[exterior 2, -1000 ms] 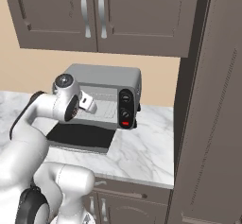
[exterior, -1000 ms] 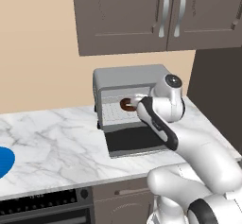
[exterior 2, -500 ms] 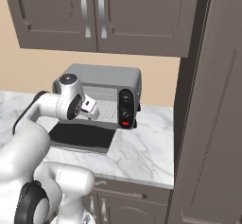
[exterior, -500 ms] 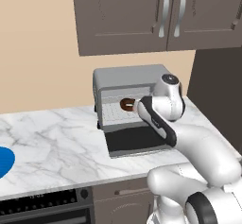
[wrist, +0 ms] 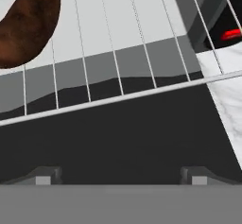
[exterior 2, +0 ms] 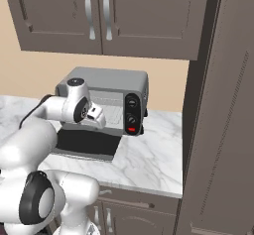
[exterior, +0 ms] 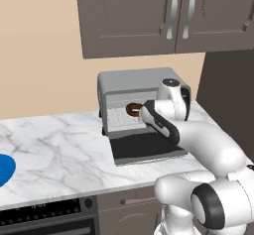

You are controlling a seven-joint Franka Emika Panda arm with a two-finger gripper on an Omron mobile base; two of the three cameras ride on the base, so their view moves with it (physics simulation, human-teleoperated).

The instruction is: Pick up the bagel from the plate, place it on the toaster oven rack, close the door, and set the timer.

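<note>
The bagel (wrist: 23, 22) lies on the toaster oven rack (wrist: 123, 53), free of the robot; in the hand view it sits at about 10 o'clock, and in the left base view it shows just inside the oven's opening. The fingers (wrist: 120, 176) stand wide open and hold nothing, their two tips well apart at 6 o'clock over the door (wrist: 118, 138). The door lies flat on the worktop (exterior: 59, 145), swung fully down toward the robot. The blue plate (exterior: 5, 169) sits far off at 9 o'clock on the worktop, bare.

Placing looks done, so the step in hand is most likely closing the door. To do it well, the hand should back clear of the rack's front wire without brushing the bagel, then drop below the door's free edge and push up from beneath, following the arc about the bottom hinge rather than shoving straight in. The timer knobs at 3 o'clock of the opening come afterward.
</note>
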